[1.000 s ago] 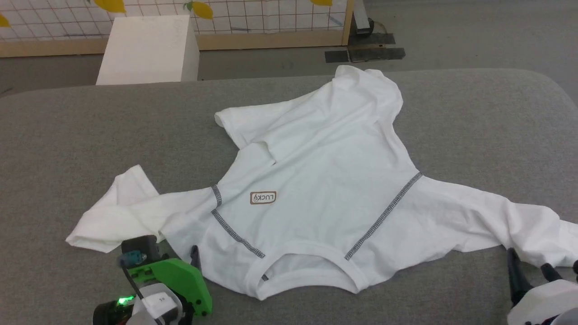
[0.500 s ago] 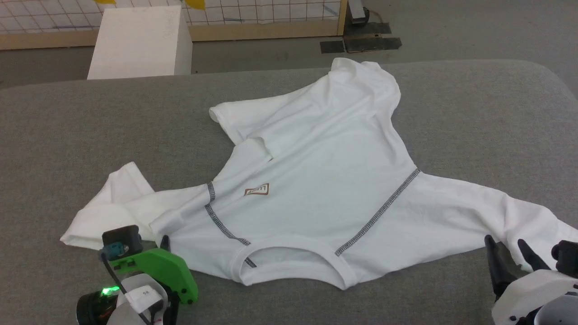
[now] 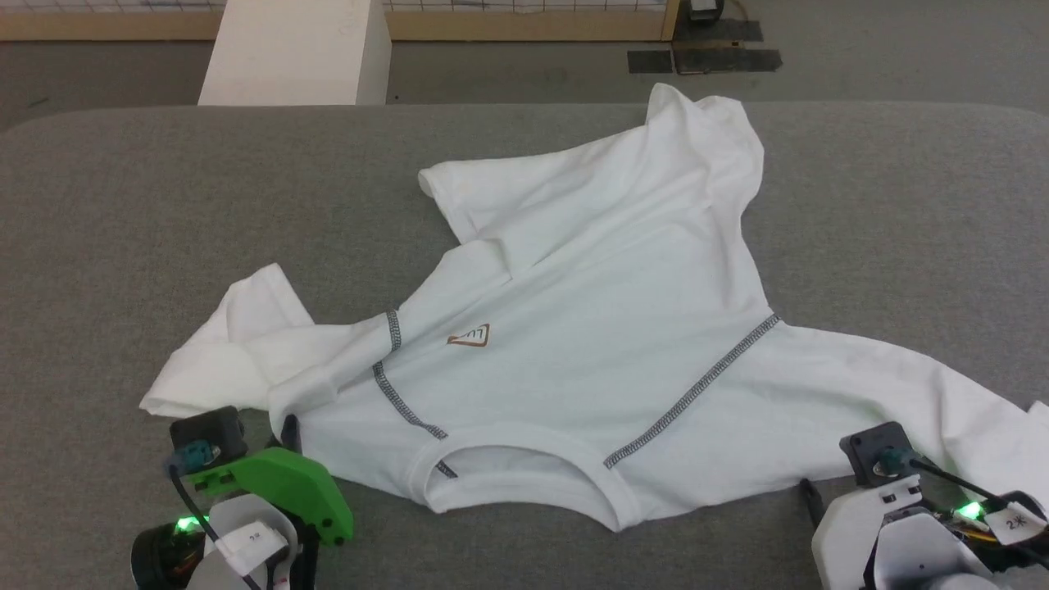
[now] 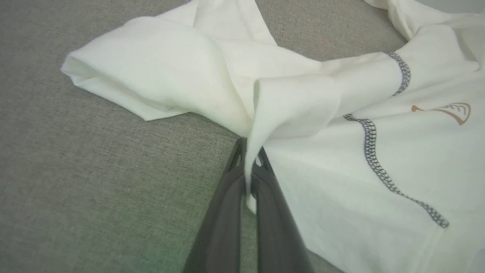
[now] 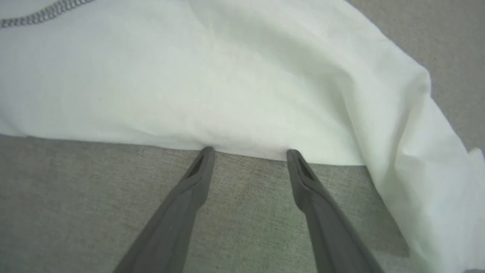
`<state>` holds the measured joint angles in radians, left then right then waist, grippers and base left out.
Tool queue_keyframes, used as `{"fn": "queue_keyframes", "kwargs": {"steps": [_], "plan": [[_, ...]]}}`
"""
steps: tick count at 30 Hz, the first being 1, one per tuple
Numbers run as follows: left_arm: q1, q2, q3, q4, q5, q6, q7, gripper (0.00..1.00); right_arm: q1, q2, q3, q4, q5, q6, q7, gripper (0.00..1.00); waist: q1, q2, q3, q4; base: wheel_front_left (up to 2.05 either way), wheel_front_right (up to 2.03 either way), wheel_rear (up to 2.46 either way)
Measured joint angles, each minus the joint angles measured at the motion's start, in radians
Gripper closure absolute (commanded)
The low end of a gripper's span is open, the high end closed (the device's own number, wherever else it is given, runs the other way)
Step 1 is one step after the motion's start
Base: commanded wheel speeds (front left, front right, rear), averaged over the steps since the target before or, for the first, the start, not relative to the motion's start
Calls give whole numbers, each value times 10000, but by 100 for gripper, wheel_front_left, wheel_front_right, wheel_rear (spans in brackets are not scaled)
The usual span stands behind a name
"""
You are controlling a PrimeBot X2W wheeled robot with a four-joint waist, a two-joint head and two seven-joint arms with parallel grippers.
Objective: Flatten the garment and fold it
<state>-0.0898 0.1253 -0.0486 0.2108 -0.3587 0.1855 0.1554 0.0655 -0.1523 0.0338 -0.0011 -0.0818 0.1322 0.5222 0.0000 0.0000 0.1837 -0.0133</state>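
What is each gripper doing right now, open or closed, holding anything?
Left gripper: closed, pinching a fold of the garment.
Right gripper: open, tips at the garment's edge, holding nothing.

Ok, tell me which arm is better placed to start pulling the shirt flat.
Left. The left gripper is shut on a fold of the garment by its shoulder seam; the right gripper stands open, tips just at its edge, gripping nothing.

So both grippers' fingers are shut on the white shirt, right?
Not quite. Only the left gripper has its fingers shut on the shirt; the right wrist view shows the right gripper with fingers spread open, tips at the fabric edge.
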Motion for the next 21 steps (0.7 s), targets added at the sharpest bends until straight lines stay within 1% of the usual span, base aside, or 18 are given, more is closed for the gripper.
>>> {"fn": "queue_keyframes", "kwargs": {"steps": [3,7,8,9,10,11,16,18,21], "plan": [[-136,-13,-61,19,-12,-59,-77,100,-487,-176,100,525,-211,0,-54,0,0,0,166,144,0,0,0],[-221,-42,-176,48,-31,-100,-90,100,-940,-207,140,941,-167,0,-314,0,0,0,347,334,0,0,0],[-231,-48,-199,69,-38,-115,-111,100,-1022,-173,84,1012,-121,0,-385,16,0,0,378,375,0,0,0],[-236,-50,-215,81,-38,-142,-153,100,-1080,-138,46,1072,-88,0,-447,58,0,0,399,405,0,0,0],[-239,-54,-236,94,-42,-180,-165,100,-1132,-77,-10,1127,-21,0,-523,81,0,0,415,436,0,0,0],[-240,-59,-249,107,-56,-190,-196,100,-1163,15,-94,1162,69,0,-614,100,0,0,415,457,0,0,0],[-245,-38,-282,194,-140,-420,-625,100,-1125,443,-445,1126,489,0,-963,100,0,0,212,446,0,0,0],[-240,-50,-263,-17,-330,-506,-792,100,-936,610,-629,696,788,0,-1064,100,0,0,55,425,0,0,0],[-218,-69,-125,-721,-727,-765,-899,100,-610,750,-819,-326,1101,0,-1087,100,0,0,-205,366,0,0,0]]}}
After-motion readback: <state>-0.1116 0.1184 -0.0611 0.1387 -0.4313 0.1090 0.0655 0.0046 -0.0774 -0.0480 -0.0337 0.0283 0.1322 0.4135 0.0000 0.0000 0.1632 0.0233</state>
